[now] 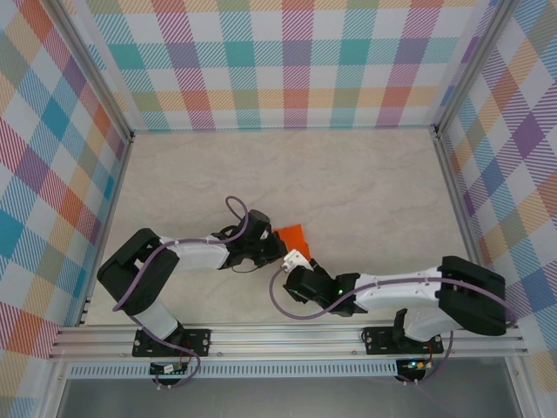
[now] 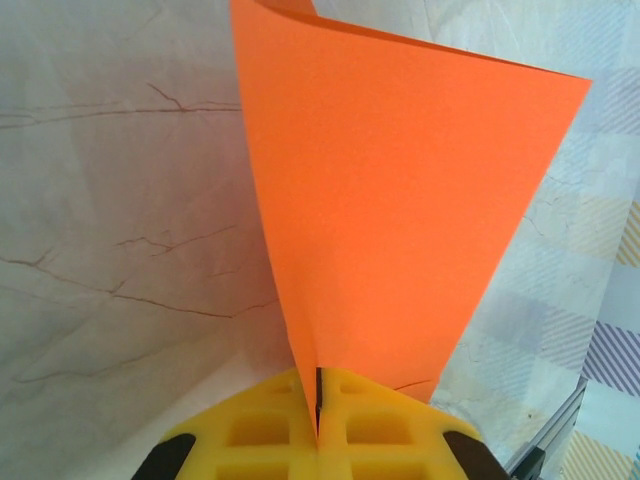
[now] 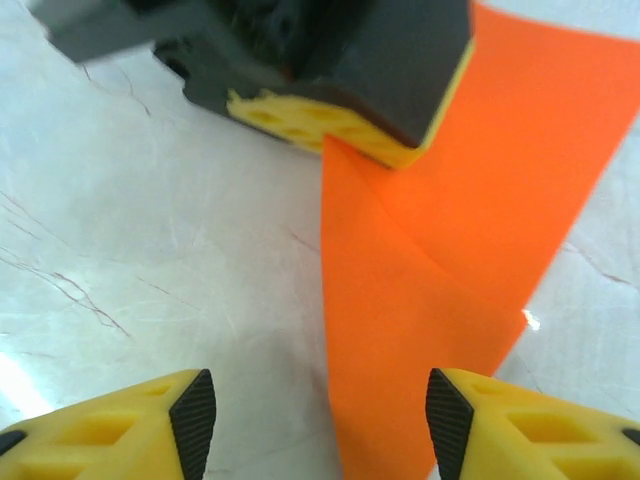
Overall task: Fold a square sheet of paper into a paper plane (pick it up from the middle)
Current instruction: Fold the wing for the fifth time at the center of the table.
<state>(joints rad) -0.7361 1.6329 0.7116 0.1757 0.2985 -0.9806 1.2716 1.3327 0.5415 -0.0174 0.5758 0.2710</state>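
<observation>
The orange square sheet of paper [image 1: 293, 235] is folded, with a diagonal crease, and narrows to a point. My left gripper [image 1: 278, 246] is shut on that narrow end [image 2: 318, 410], and the paper [image 2: 400, 220] fans upward from its yellow fingers. In the right wrist view the paper [image 3: 450, 250] slopes down from the left gripper [image 3: 335, 130] toward the table. My right gripper [image 3: 320, 410] is open just in front of it, jaws wide apart. The paper's lower part lies between them, close to the right finger [image 3: 450, 420]. From above, the right gripper [image 1: 300, 259] sits just below the paper.
The floor is pale marbled table [image 1: 365, 192], ringed by plaid walls [image 1: 287, 61] and metal frame posts. Both arms meet near the table's middle front, and the aluminium rail [image 1: 287, 335] runs along the near edge.
</observation>
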